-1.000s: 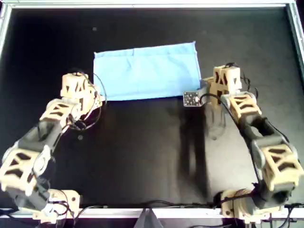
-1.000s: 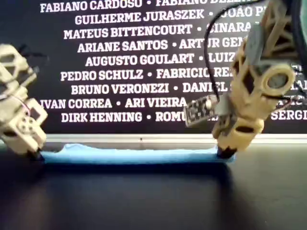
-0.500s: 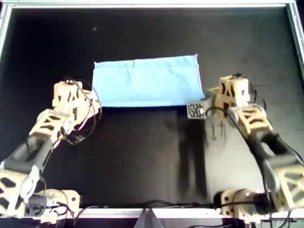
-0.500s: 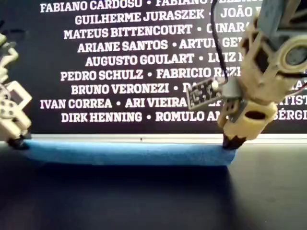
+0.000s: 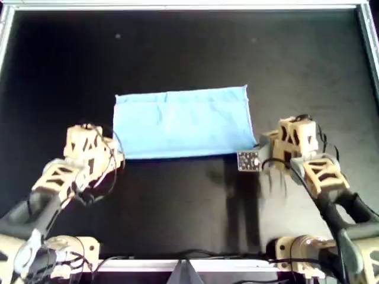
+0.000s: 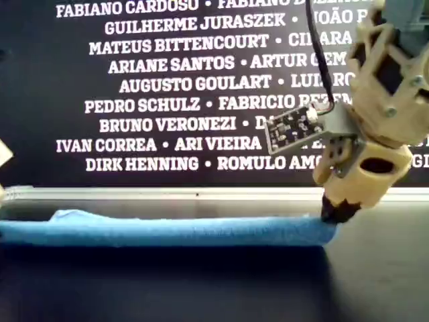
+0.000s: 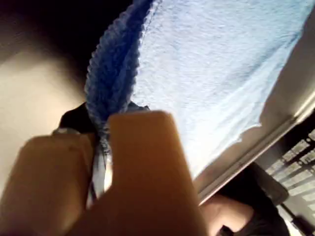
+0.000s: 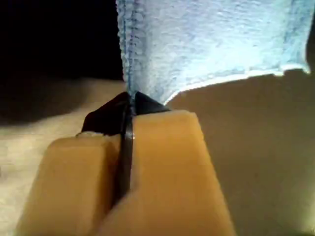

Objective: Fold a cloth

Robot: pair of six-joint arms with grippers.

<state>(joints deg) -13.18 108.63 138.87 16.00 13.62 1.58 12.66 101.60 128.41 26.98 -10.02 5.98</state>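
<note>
The cloth (image 5: 180, 121) lies as a light-blue rectangle on the black table, in the middle of the overhead view. My left gripper (image 5: 117, 156) is shut on its near corner at the overhead view's left. The left wrist view shows the cloth's edge (image 7: 115, 64) pinched at that gripper (image 7: 101, 140). My right gripper (image 5: 258, 145) is shut on the near corner at the overhead view's right, and the cloth (image 8: 206, 39) is clamped in it (image 8: 128, 115). In the exterior view the cloth (image 6: 167, 230) lies as a low flat band with the right gripper (image 6: 333, 213) at its right end.
A metal rail (image 5: 177, 6) frames the black table (image 5: 177, 195). A small circuit board (image 5: 249, 160) sticks out from the right gripper. A dark banner with white names (image 6: 174, 87) stands behind the table in the exterior view.
Both grippers have moved toward the overhead view's bottom edge, dragging the cloth with them by its near corners. Both stay shut on it.
</note>
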